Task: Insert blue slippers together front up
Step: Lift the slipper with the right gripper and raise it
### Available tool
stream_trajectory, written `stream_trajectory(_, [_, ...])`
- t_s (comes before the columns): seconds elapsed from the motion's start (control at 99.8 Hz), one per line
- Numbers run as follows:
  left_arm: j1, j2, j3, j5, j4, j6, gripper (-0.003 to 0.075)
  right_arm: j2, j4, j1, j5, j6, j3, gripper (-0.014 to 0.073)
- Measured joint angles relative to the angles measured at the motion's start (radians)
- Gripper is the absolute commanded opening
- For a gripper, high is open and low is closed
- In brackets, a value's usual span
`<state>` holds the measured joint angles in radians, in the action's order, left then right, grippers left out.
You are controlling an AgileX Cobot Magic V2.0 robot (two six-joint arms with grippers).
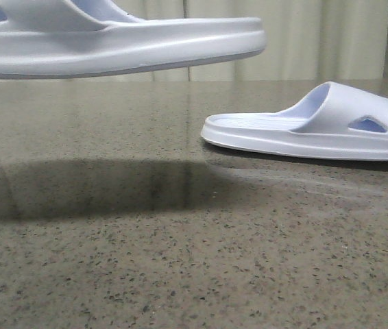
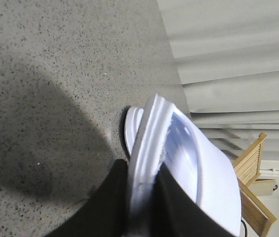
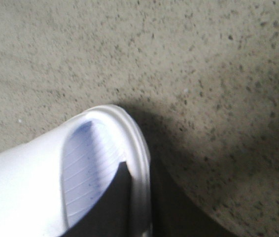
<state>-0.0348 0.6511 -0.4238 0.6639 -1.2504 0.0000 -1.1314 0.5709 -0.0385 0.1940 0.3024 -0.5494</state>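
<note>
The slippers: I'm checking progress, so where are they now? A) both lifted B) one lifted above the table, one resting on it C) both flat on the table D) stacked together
B: in the front view one slipper hangs above its shadow, while the other slipper rests on the table.

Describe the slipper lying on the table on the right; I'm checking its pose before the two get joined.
The slipper on the table is very pale blue-white, looks like moulded foam, with a thick sole, ribbed footbed and wide strap with a triangular side cutout. It lies flat, sole down, on the dark speckled table, open heel end toward the left. In the right wrist view, the right pincer grips its rim, one dark finger on the footbed.
</note>
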Motion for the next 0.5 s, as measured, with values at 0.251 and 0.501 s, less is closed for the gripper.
stream_trajectory(0.251, [0.000,0.000,0.000,-0.004,0.000,0.000,0.0027,0.047,0.004,0.000,-0.024,-0.002,-0.103,-0.0107])
stream_trajectory(0.501, [0.000,0.002,0.000,-0.009,0.000,0.000,0.0027,0.132,0.004,0.000,0.017,-0.017,-0.237,-0.0107])
